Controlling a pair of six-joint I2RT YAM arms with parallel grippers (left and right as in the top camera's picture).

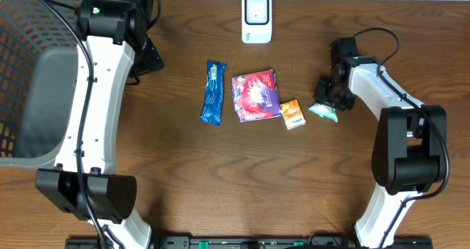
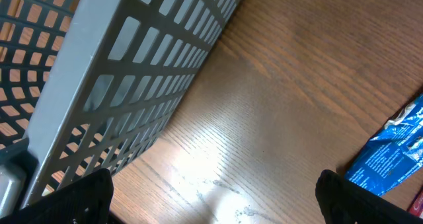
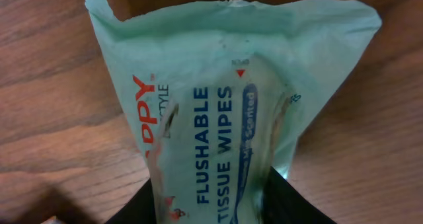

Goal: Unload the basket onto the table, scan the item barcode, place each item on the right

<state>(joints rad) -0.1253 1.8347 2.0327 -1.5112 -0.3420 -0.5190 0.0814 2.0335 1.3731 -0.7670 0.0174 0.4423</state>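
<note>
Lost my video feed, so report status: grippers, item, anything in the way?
Left gripper open beside the basket. Right gripper shut on wipes pack. Nothing between it and the scanner.

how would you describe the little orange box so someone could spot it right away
Below the white scanner at the table's far edge lie three items in a row. The orange box is at the right end, beside the purple packet; it is the smallest and the only orange one.
</note>
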